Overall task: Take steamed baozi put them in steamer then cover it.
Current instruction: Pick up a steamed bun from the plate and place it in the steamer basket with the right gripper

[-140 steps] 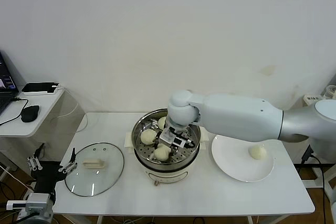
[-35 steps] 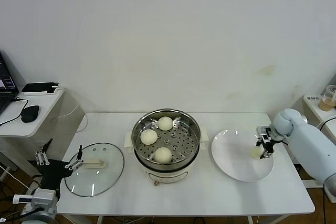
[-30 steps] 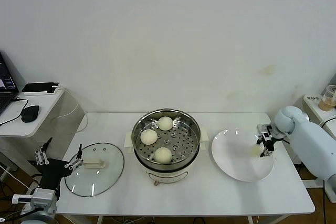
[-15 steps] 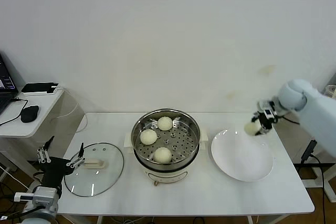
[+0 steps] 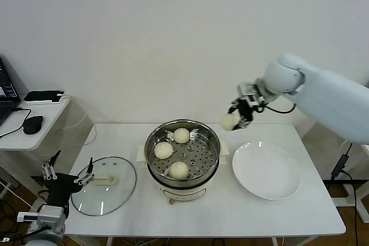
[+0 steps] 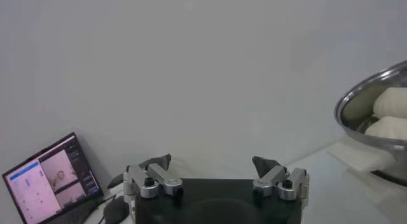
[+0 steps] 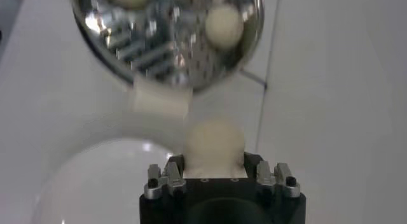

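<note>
Right pincer (image 5: pixel 242 114) grips baozi (image 7: pixel 214 147) near steamer (image 5: pixel 182 152); wrist view shows the clamp, head view barely. Left pincer (image 6: pixel 216 179) spread.

Three baozi (image 5: pixel 173 150) in open steamer (image 5: pixel 182 154); fourth (image 5: pixel 229 121) airborne; cover (image 5: pixel 104 185) left on table.

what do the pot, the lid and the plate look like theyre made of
Steamer: polished metal, likely stainless steel, since its rim mirrors light and the tray has punched holes; the base looks like cream plastic. Cover: clear glass, as the table shows through, with a metal rim and a cream handle, probably plastic. Plate: glossy white, ceramic or melamine; cannot tell which.
</note>
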You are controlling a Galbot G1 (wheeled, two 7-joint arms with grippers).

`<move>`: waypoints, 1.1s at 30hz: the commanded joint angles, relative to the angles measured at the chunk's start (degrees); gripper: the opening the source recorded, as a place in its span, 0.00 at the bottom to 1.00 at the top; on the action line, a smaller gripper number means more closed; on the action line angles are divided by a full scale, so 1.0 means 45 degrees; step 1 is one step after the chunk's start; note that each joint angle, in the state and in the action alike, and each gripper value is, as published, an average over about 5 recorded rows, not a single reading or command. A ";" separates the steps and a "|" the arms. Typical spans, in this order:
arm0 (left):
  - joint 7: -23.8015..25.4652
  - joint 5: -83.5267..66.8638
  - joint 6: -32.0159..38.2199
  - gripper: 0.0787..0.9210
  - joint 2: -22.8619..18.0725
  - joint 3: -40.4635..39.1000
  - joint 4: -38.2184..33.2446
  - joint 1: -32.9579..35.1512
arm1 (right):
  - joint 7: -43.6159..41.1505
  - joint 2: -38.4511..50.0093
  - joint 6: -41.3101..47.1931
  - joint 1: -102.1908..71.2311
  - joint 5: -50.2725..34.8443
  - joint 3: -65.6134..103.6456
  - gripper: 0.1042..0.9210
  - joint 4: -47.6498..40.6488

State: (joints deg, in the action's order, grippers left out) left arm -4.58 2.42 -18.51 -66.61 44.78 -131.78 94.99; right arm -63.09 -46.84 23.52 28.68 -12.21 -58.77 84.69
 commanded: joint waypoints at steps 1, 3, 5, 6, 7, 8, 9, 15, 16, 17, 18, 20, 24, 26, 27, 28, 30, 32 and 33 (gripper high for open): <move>0.0000 -0.0004 -0.0001 0.88 -0.0045 0.0051 0.0018 -0.0024 | 0.1686 -0.1964 0.2241 0.0806 -0.2621 -0.1761 0.59 0.0588; 0.0000 -0.0007 -0.0003 0.88 -0.0068 0.0061 0.0005 -0.0036 | 0.1930 -0.2297 0.2590 0.0457 -0.2683 -0.1842 0.59 0.0374; 0.0000 -0.0016 -0.0002 0.88 -0.0081 0.0080 -0.0002 -0.0039 | 0.2089 -0.2559 0.2876 0.0040 -0.2604 -0.1899 0.60 0.0123; 0.0001 -0.0023 -0.0001 0.88 -0.0085 0.0100 -0.0003 -0.0035 | 0.2155 -0.2684 0.3002 -0.0188 -0.2507 -0.1932 0.60 -0.0014; 0.0000 -0.0033 0.0001 0.88 -0.0087 0.0123 -0.0003 -0.0028 | 0.2205 -0.2777 0.3100 -0.0397 -0.2389 -0.1963 0.60 -0.0154; 0.0001 -0.0044 0.0004 0.88 -0.0087 0.0154 -0.0002 -0.0019 | 0.2241 -0.2856 0.3184 -0.0605 -0.2271 -0.1992 0.60 -0.0290; 0.0002 -0.0057 0.0008 0.88 -0.0082 0.0189 0.0001 -0.0008 | 0.2267 -0.2916 0.3248 -0.0779 -0.2163 -0.2016 0.60 -0.0423; 0.0007 -0.0120 0.0023 0.88 -0.0031 0.0333 0.0092 -0.0022 | 0.2286 -0.3180 0.3327 -0.1485 -0.1688 -0.1938 0.59 -0.1100; 0.0007 -0.0120 0.0022 0.88 -0.0031 0.0330 0.0108 -0.0040 | 0.2281 -0.3224 0.3330 -0.1561 -0.1623 -0.1909 0.59 -0.1200; 0.0006 -0.0120 0.0020 0.88 -0.0033 0.0323 0.0120 -0.0057 | 0.2283 -0.3260 0.3342 -0.1622 -0.1572 -0.1885 0.59 -0.1281; 0.0006 -0.0119 0.0019 0.88 -0.0035 0.0315 0.0128 -0.0072 | 0.2280 -0.3292 0.3364 -0.1687 -0.1518 -0.1861 0.59 -0.1356; 0.0005 -0.0117 0.0017 0.88 -0.0037 0.0302 0.0143 -0.0095 | 0.2260 -0.3317 0.3396 -0.1785 -0.1414 -0.1828 0.60 -0.1449; 0.0003 -0.0115 0.0019 0.88 -0.0035 0.0298 0.0191 -0.0107 | 0.2245 -0.3301 0.3424 -0.1921 -0.1198 -0.1777 0.59 -0.1525; 0.0003 -0.0114 0.0021 0.88 -0.0041 0.0299 0.0198 -0.0106 | 0.2261 -0.3294 0.3410 -0.1983 -0.1110 -0.1719 0.59 -0.1580; 0.0002 -0.0114 0.0021 0.88 -0.0044 0.0299 0.0195 -0.0106 | 0.2271 -0.3291 0.3406 -0.2015 -0.1081 -0.1680 0.60 -0.1603; 0.0002 -0.0114 0.0020 0.88 -0.0047 0.0300 0.0189 -0.0105 | 0.2284 -0.3286 0.3406 -0.2044 -0.1061 -0.1641 0.60 -0.1620; 0.0003 -0.0113 0.0020 0.88 -0.0051 0.0304 0.0172 -0.0100 | 0.2296 -0.3266 0.3414 -0.2083 -0.1057 -0.1561 0.60 -0.1603; 0.0003 -0.0110 0.0020 0.88 -0.0053 0.0316 0.0158 -0.0083 | 0.2295 -0.3220 0.3426 -0.2093 -0.1087 -0.1494 0.60 -0.1534; 0.0003 -0.0109 0.0020 0.88 -0.0053 0.0325 0.0154 -0.0074 | 0.2269 -0.3181 0.3421 -0.2082 -0.1086 -0.1461 0.60 -0.1480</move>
State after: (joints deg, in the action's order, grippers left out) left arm -4.57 1.88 -18.42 -66.83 46.16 -131.02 94.60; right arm -53.28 -60.43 38.03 20.58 -17.53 -65.55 78.67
